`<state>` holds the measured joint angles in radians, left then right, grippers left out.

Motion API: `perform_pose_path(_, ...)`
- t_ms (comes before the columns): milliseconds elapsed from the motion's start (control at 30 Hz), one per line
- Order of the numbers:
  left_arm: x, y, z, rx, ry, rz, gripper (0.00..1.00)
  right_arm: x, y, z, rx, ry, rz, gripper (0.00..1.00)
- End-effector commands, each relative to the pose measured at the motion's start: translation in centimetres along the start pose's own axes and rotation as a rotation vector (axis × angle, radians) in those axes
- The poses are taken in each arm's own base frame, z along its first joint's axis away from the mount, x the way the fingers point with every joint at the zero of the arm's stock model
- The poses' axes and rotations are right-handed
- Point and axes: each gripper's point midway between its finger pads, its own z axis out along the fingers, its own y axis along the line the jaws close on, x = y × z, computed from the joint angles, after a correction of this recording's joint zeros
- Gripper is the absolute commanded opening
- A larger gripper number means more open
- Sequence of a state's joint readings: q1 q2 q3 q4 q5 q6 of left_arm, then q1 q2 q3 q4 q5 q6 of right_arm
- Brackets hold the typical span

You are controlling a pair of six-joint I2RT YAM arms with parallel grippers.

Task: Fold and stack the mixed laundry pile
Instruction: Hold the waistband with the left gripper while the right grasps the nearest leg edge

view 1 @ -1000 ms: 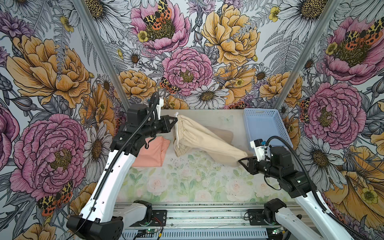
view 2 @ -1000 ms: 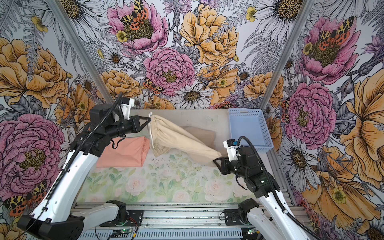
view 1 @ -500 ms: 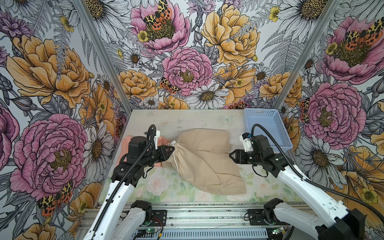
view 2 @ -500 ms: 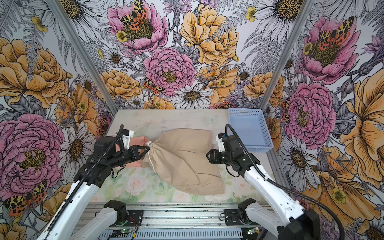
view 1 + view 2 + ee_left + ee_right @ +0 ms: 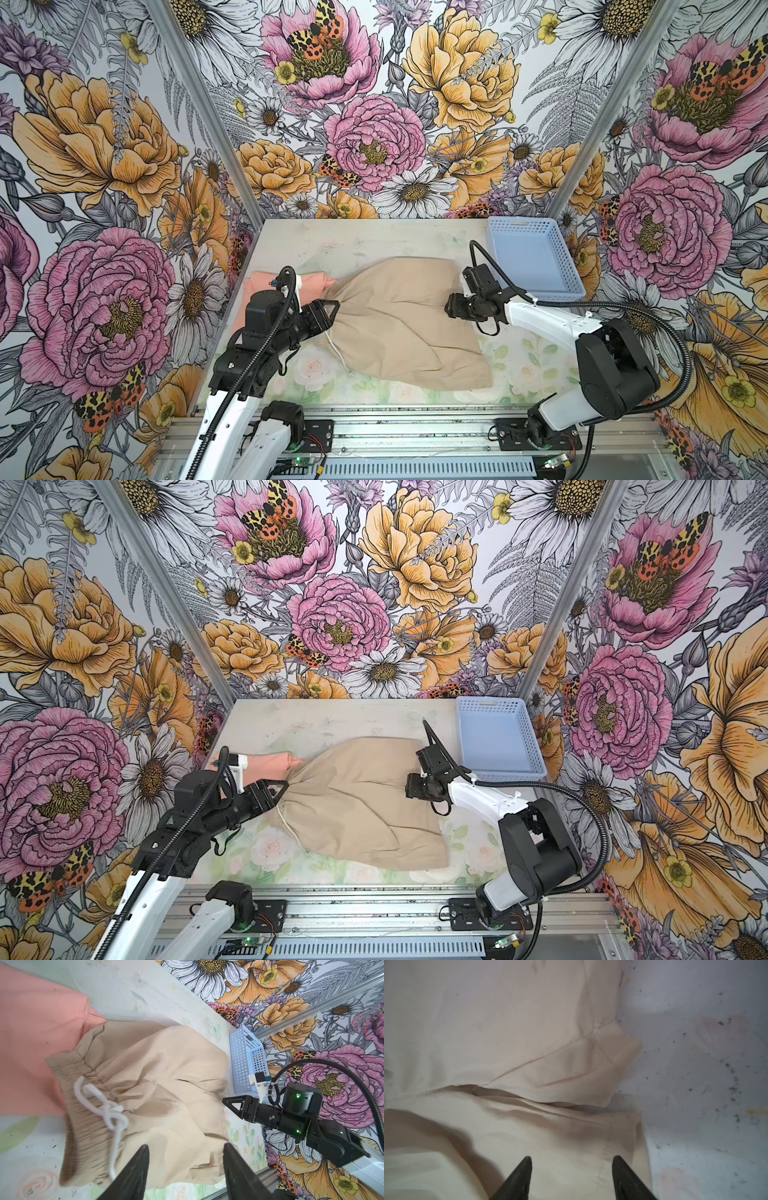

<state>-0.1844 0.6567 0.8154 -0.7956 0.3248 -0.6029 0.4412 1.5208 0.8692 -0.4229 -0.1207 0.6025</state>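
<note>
Beige shorts [image 5: 399,320] lay spread, unfolded, on the table [image 5: 353,241], waistband overlapping the apparently folded peach T-shirt [image 5: 31,1043]; jaws at either end stood apart, empty; folding and stacking remained.

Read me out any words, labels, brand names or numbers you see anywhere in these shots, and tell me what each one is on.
None can be read. The peach T-shirt shows only plain fabric, the beige shorts and their white drawstring bear no label, and the blue basket has no legible marking.
</note>
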Motion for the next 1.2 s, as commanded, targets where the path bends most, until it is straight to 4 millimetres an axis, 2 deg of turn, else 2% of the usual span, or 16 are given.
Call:
perform_pose_path(0,0.8,1.5,0.2,-0.065,0.035,-0.014,0.60,2.5,-0.8,1.5,0.018,0.059,0.038,0.63)
perform_pose_path(67,1.2,3.0,-0.5,-0.153,0.038,-0.027,0.61,4.0,-1.6,2.0,0.035,0.094,0.054,0.60)
perform_pose_path(167,1.4,3.9,-1.1,-0.204,0.030,-0.034,0.65,5.9,-2.8,2.3,0.064,0.141,0.065,0.46)
perform_pose_path(333,1.9,4.9,0.2,-0.239,0.078,-0.057,0.68,7.9,-4.9,2.5,0.134,0.234,0.066,0.03)
perform_pose_path(367,1.8,5.0,0.4,-0.247,0.077,-0.059,0.69,8.2,-5.5,2.3,0.149,0.248,0.070,0.00)
perform_pose_path(467,1.6,5.5,0.8,-0.272,0.080,-0.061,0.70,8.8,-6.7,1.2,0.161,0.265,0.088,0.00)
perform_pose_path(633,2.7,7.4,1.9,-0.331,0.125,-0.095,0.72,8.0,-8.8,-1.8,0.228,0.226,0.119,0.00)
perform_pose_path(700,2.6,7.4,2.2,-0.336,0.133,-0.092,0.73,7.8,-9.4,-2.6,0.236,0.216,0.131,0.00)
perform_pose_path(800,2.7,8.1,2.4,-0.369,0.135,-0.108,0.75,7.3,-8.2,-3.3,0.161,0.211,0.125,0.00)
perform_pose_path(833,2.7,8.1,2.4,-0.373,0.135,-0.110,0.75,7.4,-7.3,-3.2,0.117,0.226,0.126,0.09)
perform_pose_path(867,2.7,8.1,2.4,-0.374,0.132,-0.112,0.75,7.7,-6.4,-3.2,0.075,0.246,0.123,0.24)
perform_pose_path(933,2.6,8.1,2.3,-0.370,0.127,-0.111,0.75,8.6,-5.3,-3.1,0.023,0.282,0.125,0.42)
perform_pose_path(1033,2.7,7.9,2.2,-0.361,0.124,-0.114,0.76,9.8,-4.1,-3.5,-0.033,0.303,0.150,0.53)
perform_pose_path(1167,2.8,7.8,2.1,-0.350,0.124,-0.120,0.76,11.2,-2.3,-4.4,-0.106,0.320,0.168,0.60)
